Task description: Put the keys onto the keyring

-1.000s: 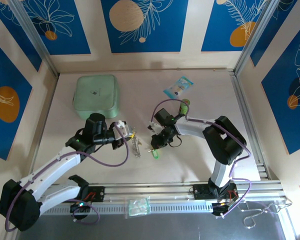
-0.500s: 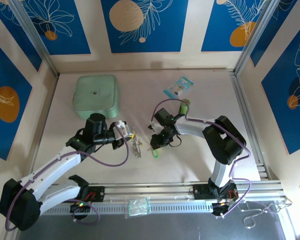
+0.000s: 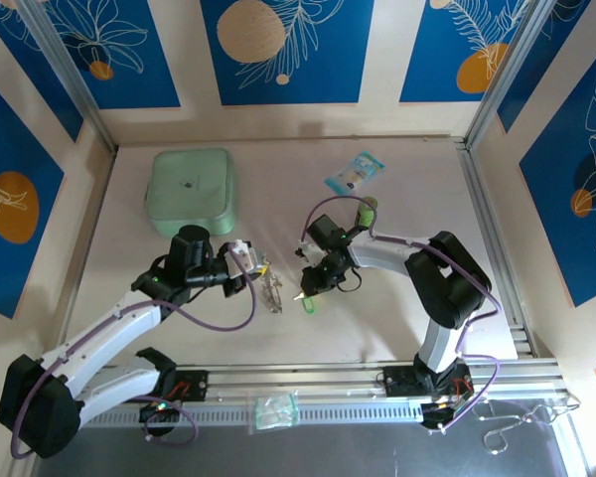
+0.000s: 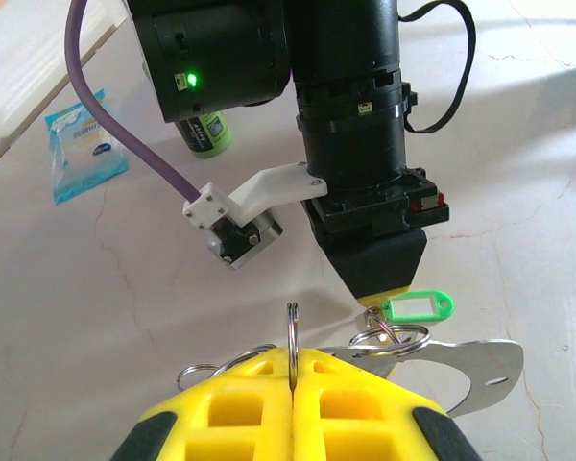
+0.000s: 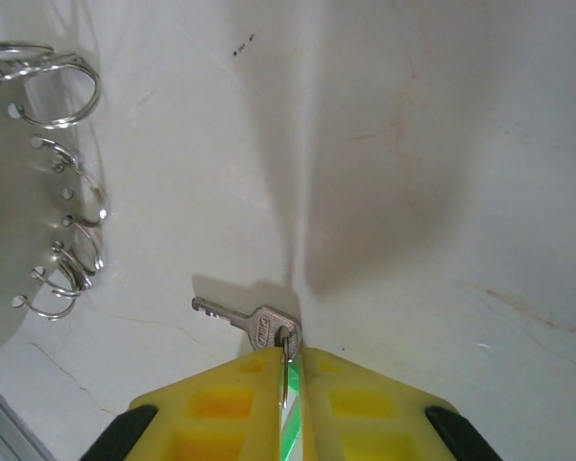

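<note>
Key [image 5: 245,322]: small, silvery metal, on a green plastic tag [image 4: 418,307]; lies flat on the pale desk [image 3: 397,333] near its middle, slightly toward the near edge.
Keyring [image 4: 470,370]: flat silvery metal piece with small split rings along its edge; just beside the key, on the side toward the left edge.
Change: in the top view the right tool [image 5: 288,363] sits about as low over the key as a second ago; key, keyring and left arm [image 3: 119,323] are where they were.
Meaning: judged a re-grip; key not yet lifted, nothing threaded yet.
Right tool: narrow, part open around the key's little ring and the tag's edge.
Left tool [image 4: 293,353]: closed on one upright split ring of the keyring.
Right arm [image 3: 387,256]: reaches in from the right edge, wrist pitched down, tip at the desk, opposite the left tool.
Left arm: stretched from the near-left corner, its tool roughly level, facing the right tool.
</note>
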Tool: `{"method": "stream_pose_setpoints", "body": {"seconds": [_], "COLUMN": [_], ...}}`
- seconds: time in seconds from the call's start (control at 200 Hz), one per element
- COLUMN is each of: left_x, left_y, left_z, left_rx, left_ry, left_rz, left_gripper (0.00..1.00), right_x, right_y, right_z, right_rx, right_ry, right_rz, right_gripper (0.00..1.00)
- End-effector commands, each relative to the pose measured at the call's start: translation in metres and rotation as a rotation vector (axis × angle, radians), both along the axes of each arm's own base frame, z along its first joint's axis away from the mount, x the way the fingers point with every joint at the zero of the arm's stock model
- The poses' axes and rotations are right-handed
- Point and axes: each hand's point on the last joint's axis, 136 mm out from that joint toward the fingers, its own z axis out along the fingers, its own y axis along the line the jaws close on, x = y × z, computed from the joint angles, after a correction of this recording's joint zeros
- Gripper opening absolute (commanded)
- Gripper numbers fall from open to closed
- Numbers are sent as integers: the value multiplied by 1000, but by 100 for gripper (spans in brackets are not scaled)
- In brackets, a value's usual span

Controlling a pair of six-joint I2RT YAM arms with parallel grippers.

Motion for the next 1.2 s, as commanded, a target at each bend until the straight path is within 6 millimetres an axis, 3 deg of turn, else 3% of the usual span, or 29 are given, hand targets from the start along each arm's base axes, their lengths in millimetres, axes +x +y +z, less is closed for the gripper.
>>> {"method": "stream_pose_setpoints", "body": {"seconds": [0.0,1.195], "left_x": [-3,-5], "left_y": [-5,-6], "left_z": [3,1], "left_rx": [-24,-19], "left_ry": [3,11], "left_rz": [-25,-42], "left_gripper": [0,0], "right_x": [-6,-12], "right_y": [-2,4], "right_z": [6,-2], "right_rx": [6,4], "right_ry": [20,65], "right_rz": [-2,16], "right_gripper": [13,11]}}
